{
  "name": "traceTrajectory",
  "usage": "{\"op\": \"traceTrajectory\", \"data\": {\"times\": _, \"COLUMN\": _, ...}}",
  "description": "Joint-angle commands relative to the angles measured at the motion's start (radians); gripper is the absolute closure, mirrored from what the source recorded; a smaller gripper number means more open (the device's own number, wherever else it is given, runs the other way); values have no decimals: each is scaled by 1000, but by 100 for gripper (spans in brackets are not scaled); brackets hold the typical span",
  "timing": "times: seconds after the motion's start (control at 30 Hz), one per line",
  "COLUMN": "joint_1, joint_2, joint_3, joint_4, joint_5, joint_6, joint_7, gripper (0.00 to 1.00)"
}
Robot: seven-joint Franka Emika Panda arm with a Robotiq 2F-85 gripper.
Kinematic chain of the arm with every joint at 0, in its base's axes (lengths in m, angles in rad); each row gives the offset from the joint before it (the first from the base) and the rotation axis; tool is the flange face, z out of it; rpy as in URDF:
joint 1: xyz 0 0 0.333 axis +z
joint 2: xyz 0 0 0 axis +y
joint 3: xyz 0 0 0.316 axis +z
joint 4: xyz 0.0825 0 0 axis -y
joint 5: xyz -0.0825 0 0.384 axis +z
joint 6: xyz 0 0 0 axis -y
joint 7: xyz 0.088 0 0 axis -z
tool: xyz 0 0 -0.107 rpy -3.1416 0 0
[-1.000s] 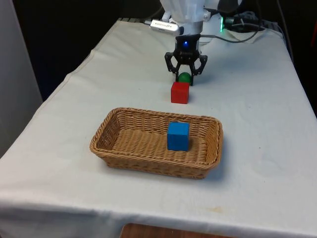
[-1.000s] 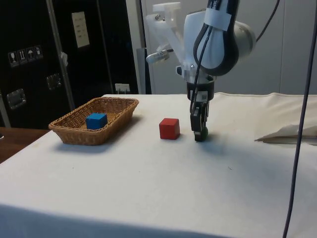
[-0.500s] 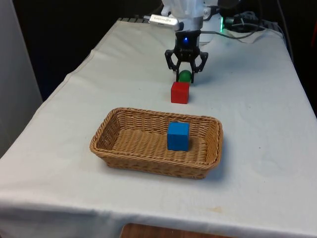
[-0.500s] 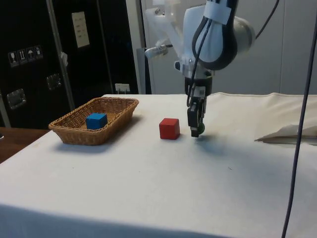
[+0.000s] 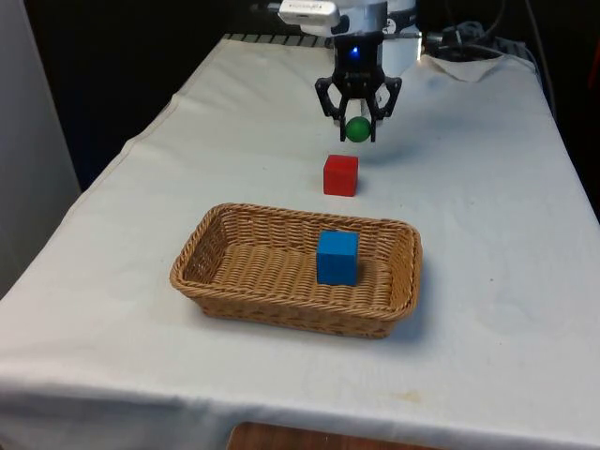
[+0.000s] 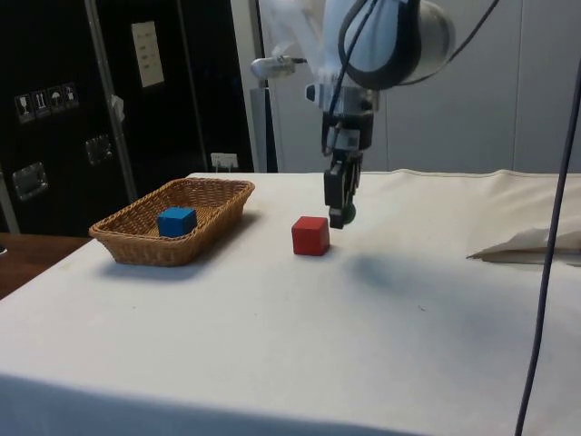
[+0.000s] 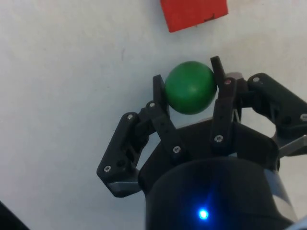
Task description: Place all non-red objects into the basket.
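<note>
The tool (image 5: 357, 128) is closed on a green ball (image 5: 357, 129), one finger pressed to each side of it, as the wrist view makes plain with the ball (image 7: 190, 87) pinched between the two black fingertips (image 7: 159, 91). Tool and ball hang in the air above the counter (image 5: 469, 216), clear of the white cloth; in the side view the ball (image 6: 343, 214) sits at the lower end of the tool (image 6: 339, 216), with the tool's faint shadow on the cloth below. Just below and near the ball lies a red cube (image 5: 340, 174), resting on the cloth and not touched by the tool; in the side view the cube (image 6: 310, 235) stands just beside and lower than the held ball, and in the wrist view part of the cube (image 7: 193, 13) shows a little apart from the ball. Farther toward the front camera, well apart from the tool, stands a woven basket (image 5: 216, 246), oblong, lying flat on the cloth. Inside it, toward the front view's right, sits a blue cube (image 5: 337, 257), upright on the basket floor; the side view shows the same cube (image 6: 176, 221) rising a little above the rim of the basket (image 6: 136, 245). A crumpled fold of cloth (image 6: 526, 243) lies at the right edge of the side view.
</note>
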Motion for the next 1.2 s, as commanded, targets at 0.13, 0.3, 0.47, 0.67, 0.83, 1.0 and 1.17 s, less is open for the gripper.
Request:
{"op": "traceTrajectory", "data": {"times": 0.13, "joint_1": -1, "joint_2": -4, "joint_3": -16, "joint_4": 31, "joint_5": -40, "joint_6": -44, "joint_7": 22, "gripper": 100}}
{"op": "traceTrajectory", "data": {"times": 0.3, "joint_1": 0, "joint_2": -28, "joint_3": -13, "joint_4": 59, "joint_5": -14, "joint_6": -85, "joint_7": 1, "gripper": 100}}
{"op": "traceTrajectory", "data": {"times": 0.47, "joint_1": -2, "joint_2": -25, "joint_3": -36, "joint_4": 125, "joint_5": -52, "joint_6": -169, "joint_7": 19, "gripper": 100}}
{"op": "traceTrajectory", "data": {"times": 0.67, "joint_1": -3, "joint_2": -29, "joint_3": -44, "joint_4": 174, "joint_5": -57, "joint_6": -227, "joint_7": 18, "gripper": 100}}
{"op": "traceTrajectory", "data": {"times": 0.83, "joint_1": -5, "joint_2": -32, "joint_3": -58, "joint_4": 226, "joint_5": -60, "joint_6": -293, "joint_7": 11, "gripper": 100}}
{"op": "traceTrajectory", "data": {"times": 1.0, "joint_1": -6, "joint_2": -29, "joint_3": -78, "joint_4": 272, "joint_5": -64, "joint_6": -349, "joint_7": 0, "gripper": 100}}
{"op": "traceTrajectory", "data": {"times": 1.17, "joint_1": -3, "joint_2": -28, "joint_3": -95, "joint_4": 304, "joint_5": -56, "joint_6": -383, "joint_7": -14, "gripper": 100}}
